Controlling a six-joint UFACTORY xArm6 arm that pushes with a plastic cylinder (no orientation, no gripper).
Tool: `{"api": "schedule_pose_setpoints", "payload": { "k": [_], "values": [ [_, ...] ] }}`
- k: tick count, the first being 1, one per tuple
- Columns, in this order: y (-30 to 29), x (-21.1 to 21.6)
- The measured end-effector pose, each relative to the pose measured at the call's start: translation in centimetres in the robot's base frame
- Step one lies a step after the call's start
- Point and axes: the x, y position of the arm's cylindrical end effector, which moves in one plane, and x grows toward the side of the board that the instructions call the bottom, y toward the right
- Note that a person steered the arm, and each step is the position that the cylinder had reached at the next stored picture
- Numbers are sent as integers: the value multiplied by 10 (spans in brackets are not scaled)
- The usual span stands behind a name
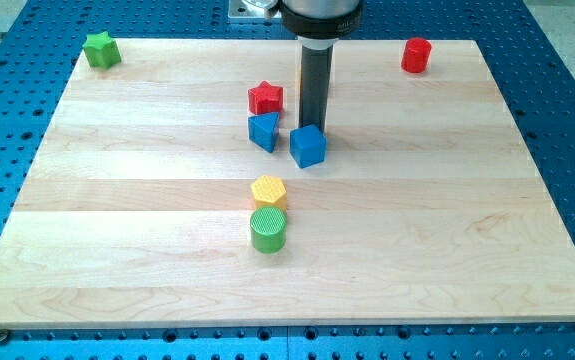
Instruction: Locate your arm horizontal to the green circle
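Observation:
The green circle (268, 229), a short green cylinder, stands on the wooden board (117, 220) a little below the middle. A yellow hexagon (268, 190) touches it on the top side. My dark rod comes down from the view's top; my tip (315, 127) is just behind a blue cube (308, 145), which hides its very end. The tip is well above the green circle in the view and slightly to its right.
A blue block (263, 131) and a red star (265, 98) lie just left of the tip. A green star (100, 49) is at the top left corner and a red cylinder (417, 55) at the top right. A blue perforated table (567, 120) surrounds the board.

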Motion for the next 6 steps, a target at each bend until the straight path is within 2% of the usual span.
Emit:
{"api": "schedule_pose_setpoints", "payload": {
  "k": [1,2,3,4,5,6],
  "values": [
    [44,10],
    [97,46],
    [79,107],
    [113,119],
    [159,150],
    [142,162]
  ]
}}
